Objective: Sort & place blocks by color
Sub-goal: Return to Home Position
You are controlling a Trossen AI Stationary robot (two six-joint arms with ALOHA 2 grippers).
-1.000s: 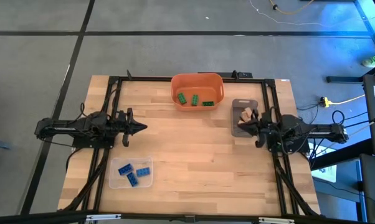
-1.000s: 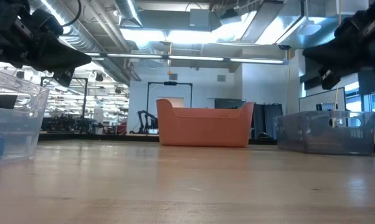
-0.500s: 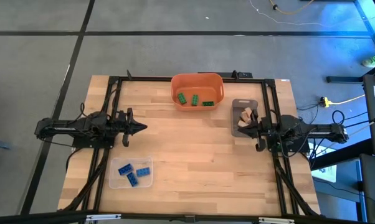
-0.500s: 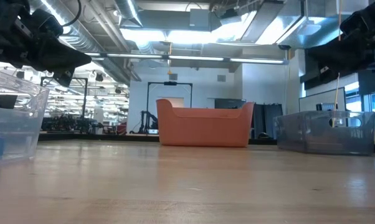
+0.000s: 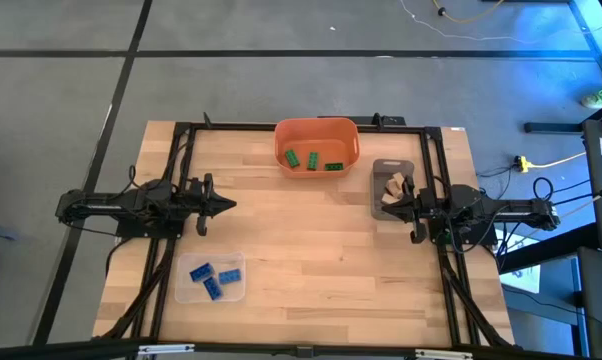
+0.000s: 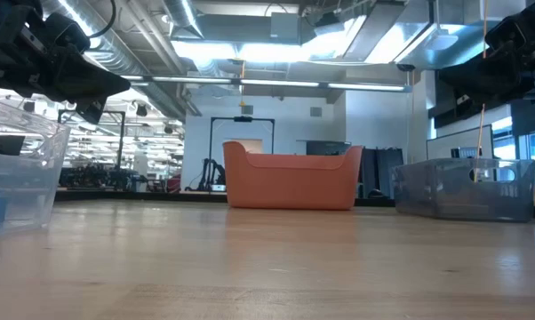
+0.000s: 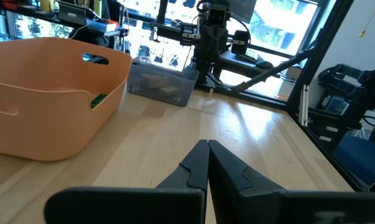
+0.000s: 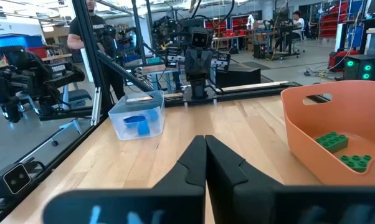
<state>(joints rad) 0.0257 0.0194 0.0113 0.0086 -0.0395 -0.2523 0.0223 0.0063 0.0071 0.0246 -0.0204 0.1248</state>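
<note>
From the high view I find no loose brick on the pale wooden desk (image 5: 311,250). Three green studded toy bricks (image 5: 312,159) lie in the orange plastic bin (image 5: 317,122) at the far middle. The blue studded toy bricks (image 5: 211,275) are in the clear plastic tray (image 5: 236,293) at the near left, and the tan wood-coloured bricks (image 5: 394,184) are in the grey translucent tray (image 5: 393,162) on the right. My left arm (image 5: 131,205) lies along the left side and my right arm (image 5: 481,210) along the right, each pointing its jaws inward.

The low view shows both arms lifted off the desk, up in the top corners.

In the left wrist view the left jaws are pressed together and empty, aimed across the desk towards the grey tray (the orange bin sits off to one side).

In the right wrist view the right jaws are likewise closed on nothing, facing the clear tray.

For parking, I judge one relation matters. The right jaws' tips sit over the near part of the grey tray, with the tan bricks just beside them, so the right arm is much the nearer to any tray. It should draw straight back along its own axis. The blue bricks lie well to the near side of the left jaws.
</note>
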